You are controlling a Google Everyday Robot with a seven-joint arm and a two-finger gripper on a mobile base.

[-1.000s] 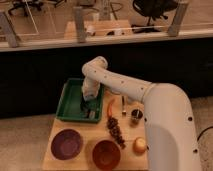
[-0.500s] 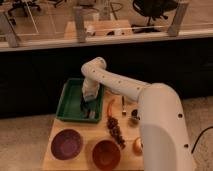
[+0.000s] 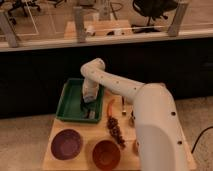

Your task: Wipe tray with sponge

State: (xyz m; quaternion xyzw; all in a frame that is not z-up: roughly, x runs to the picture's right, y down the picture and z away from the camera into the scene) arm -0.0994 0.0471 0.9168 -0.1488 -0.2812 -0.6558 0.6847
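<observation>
The jaws are pressed together at the tip of the gripper (image 3: 88,109), which points down into the tray (image 3: 67,104), low over the right half of its floor near the front wall. Whether anything is pinched between them cannot be told; the sponge cannot be picked out for certain, though a small greyish block shows in the front right part of the tray.

The tray is green and rectangular with raised sides. It sits left of the frame's centre, on the rear left part of a wooden table (image 3: 82,132). The 1 white arm (image 3: 116,86) rises from the robot's bulky white body (image 3: 155,127) in the lower right of the frame, arches up and to the left, bends at a rounded elbow above the tray's rear right corner, then drops straight down into the tray.

In front of the tray, in the lower left of the frame, stand 2 round bowls: a purple bowl (image 3: 66,144) and, to its right, a brown bowl (image 3: 106,153). A dark clustered bunch (image 3: 116,131) lies between the brown bowl and the robot's body. A slim orange-red piece (image 3: 110,106) lies just beside the tray's right wall. Behind the table runs a dark wall topped by a pale ledge.
</observation>
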